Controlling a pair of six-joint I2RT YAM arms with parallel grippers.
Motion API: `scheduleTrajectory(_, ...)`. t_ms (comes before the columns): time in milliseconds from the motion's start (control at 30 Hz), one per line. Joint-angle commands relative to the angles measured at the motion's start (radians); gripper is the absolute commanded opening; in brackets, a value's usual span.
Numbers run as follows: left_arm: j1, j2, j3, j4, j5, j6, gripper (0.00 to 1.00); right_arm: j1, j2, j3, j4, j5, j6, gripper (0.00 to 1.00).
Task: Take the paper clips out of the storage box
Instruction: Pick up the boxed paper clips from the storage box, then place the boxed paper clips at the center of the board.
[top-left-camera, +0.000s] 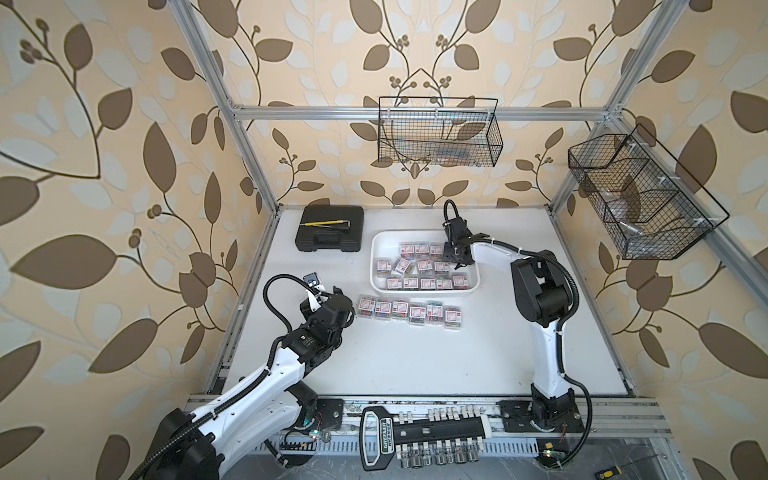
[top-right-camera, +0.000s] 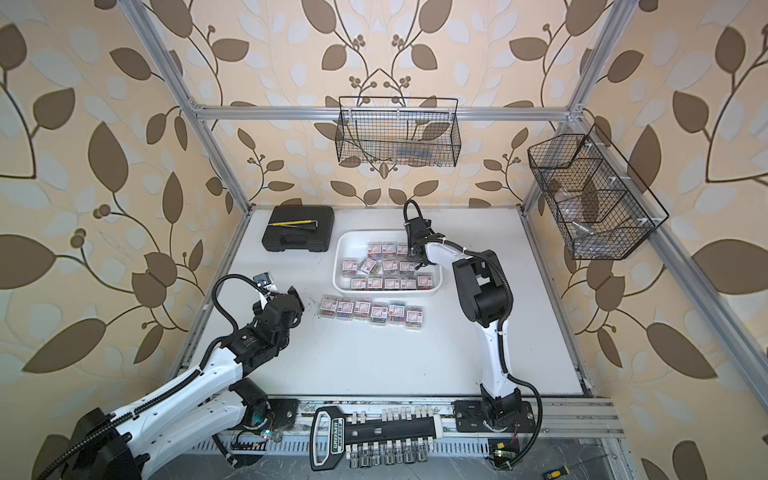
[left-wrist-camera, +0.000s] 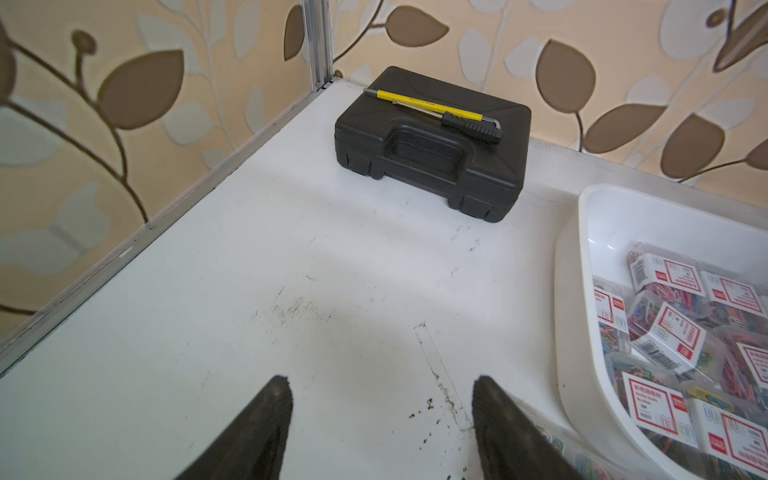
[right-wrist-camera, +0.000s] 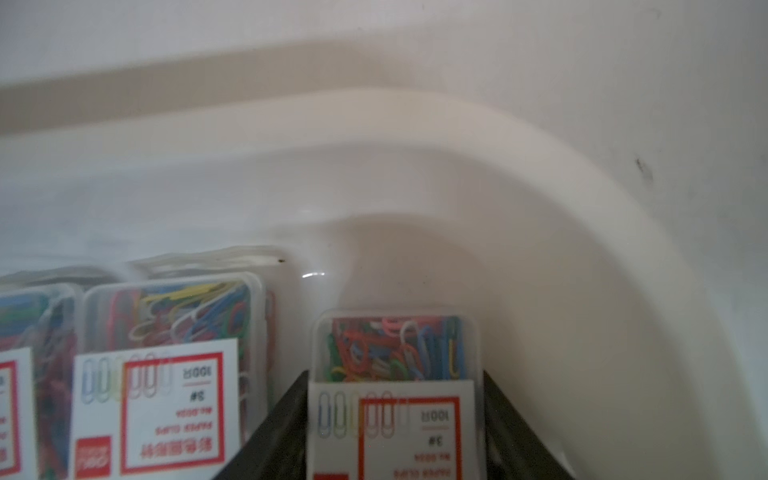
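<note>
White plastic storage box (top-left-camera: 384, 249): back centre of the tabletop, over a dozen clear boxes of paper clips (top-left-camera: 424, 268) inside.
Row of boxes (top-left-camera: 409, 312): six, lined up on the table just in front of the storage box.
Right gripper (right-wrist-camera: 395, 384): inside the storage box's right end, jaws closing on one clip box (right-wrist-camera: 395, 345).
Left gripper (left-wrist-camera: 380, 399): jaws apart, empty, beside the row's left end.
Black tool case (top-left-camera: 330, 228): left of the storage box.

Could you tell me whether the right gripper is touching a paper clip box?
Touching. The right wrist view shows the right gripper with fingers flush against both sides of a paper clip box in the storage box, no gap.
</note>
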Motion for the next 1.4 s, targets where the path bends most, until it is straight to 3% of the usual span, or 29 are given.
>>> scheduleTrajectory(0,-0.007,-0.005,0.001,0.016,-0.024,-0.006,0.7,0.009,-0.1,-0.044,-0.029,0.008,-0.019,0.55)
scheduleTrajectory(300,-0.007,-0.023,-0.008,0.016,-0.027,-0.008,0.71,0.083,-0.496,-0.248,-0.003,0.105,-0.007,0.54)
scheduleTrajectory(567,-0.007,-0.028,-0.011,0.021,-0.021,-0.002,0.72,0.083,-0.973,-0.738,0.087,0.182,0.121,0.53)
scheduleTrajectory(700,-0.008,-0.025,-0.01,0.022,-0.02,-0.001,0.72,0.091,-1.113,-0.916,0.119,0.162,0.188,0.52)
scheduleTrajectory(867,-0.007,-0.038,-0.018,0.023,-0.019,-0.002,0.72,0.186,-1.135,-1.039,0.15,0.209,0.254,0.52)
scheduleTrajectory(1067,-0.006,-0.059,-0.028,0.023,-0.023,-0.007,0.72,0.306,-1.04,-1.076,0.196,0.276,0.323,0.52)
scheduleTrajectory(1367,-0.006,-0.055,-0.025,0.023,-0.027,-0.005,0.72,0.327,-0.904,-1.15,0.404,0.185,0.286,0.57)
